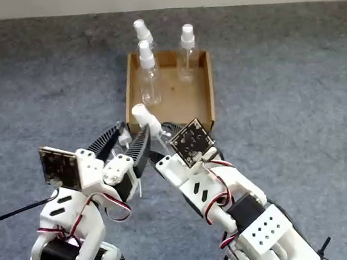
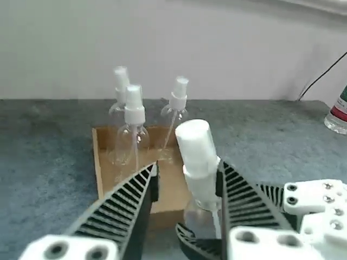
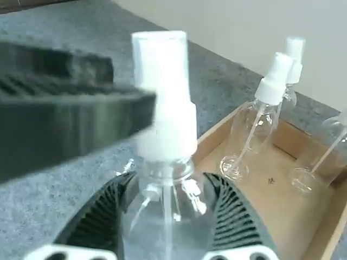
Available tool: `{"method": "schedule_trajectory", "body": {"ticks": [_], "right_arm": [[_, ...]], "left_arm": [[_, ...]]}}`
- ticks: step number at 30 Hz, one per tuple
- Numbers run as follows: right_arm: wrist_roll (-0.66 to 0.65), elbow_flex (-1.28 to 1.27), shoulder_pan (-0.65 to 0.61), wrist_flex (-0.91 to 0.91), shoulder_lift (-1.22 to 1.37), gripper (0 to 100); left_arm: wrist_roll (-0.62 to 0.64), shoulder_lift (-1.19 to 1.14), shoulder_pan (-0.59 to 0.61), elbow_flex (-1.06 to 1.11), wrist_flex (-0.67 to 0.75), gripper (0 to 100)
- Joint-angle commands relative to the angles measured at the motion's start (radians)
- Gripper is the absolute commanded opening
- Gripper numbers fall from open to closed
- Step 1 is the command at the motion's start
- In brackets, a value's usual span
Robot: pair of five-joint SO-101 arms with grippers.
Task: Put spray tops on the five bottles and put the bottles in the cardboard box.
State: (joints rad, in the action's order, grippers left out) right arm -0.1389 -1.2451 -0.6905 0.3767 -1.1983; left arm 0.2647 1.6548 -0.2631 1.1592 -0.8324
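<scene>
Grey carpeted table (image 1: 296,124), cardboard box (image 1: 206,96) holding capped bottles (image 1: 150,77), right gripper (image 3: 169,187) clamping bottle (image 3: 162,233), left gripper (image 2: 187,168) fingers wide around its spray top (image 2: 195,141)

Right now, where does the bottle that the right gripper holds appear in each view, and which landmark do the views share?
High view: the held bottle sits just before the near wall of the cardboard box, between both arms.
Left wrist view: it stands between the fingers of the left gripper, the box behind.
Right wrist view: it is close up in the right gripper, the box beyond.
Shared landmark: the cardboard box.
</scene>
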Motion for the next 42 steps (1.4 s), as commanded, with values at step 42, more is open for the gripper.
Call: {"method": "schedule_trajectory", "body": {"ticks": [42], "right_arm": [[0.002,-0.084,0.012,-0.033,-0.031,0.3]], "left_arm": [[-0.15,0.004,0.042,0.153,0.192,14]]}}
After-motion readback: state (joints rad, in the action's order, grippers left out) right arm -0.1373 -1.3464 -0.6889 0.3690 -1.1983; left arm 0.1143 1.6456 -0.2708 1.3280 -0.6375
